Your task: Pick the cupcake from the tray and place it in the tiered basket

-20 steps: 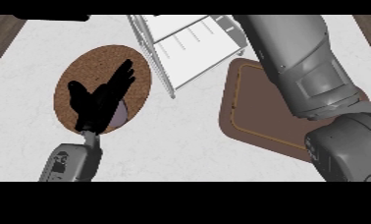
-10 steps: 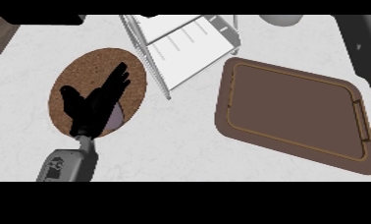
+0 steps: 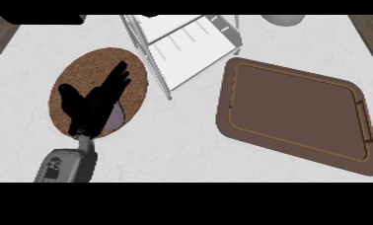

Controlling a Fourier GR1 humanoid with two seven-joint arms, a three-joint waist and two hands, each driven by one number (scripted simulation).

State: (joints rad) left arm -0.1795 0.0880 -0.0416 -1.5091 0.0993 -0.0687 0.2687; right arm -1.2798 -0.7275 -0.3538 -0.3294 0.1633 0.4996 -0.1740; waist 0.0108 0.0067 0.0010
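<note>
The brown tray (image 3: 291, 113) lies at the right with nothing on it. No cupcake shows anywhere in the head view. The white wire tiered basket (image 3: 189, 46) stands at the top middle, and its visible shelf is bare. My left hand (image 3: 94, 103) hovers over a round brown board (image 3: 80, 71) at the left, fingers straight and spread, holding nothing. A small grey-lilac shape (image 3: 114, 118) peeks out beside its palm; I cannot tell what it is. My right hand is out of view.
A grey rounded object (image 3: 282, 19) sits at the top right edge, past the tray. White counter (image 3: 182, 140) lies between the board and the tray. Dark wood (image 3: 363, 26) borders the counter at the top corners.
The right forearm, which covered the tray a second ago, has left the view, so the whole tray now shows. The left hand has stayed over the board.
</note>
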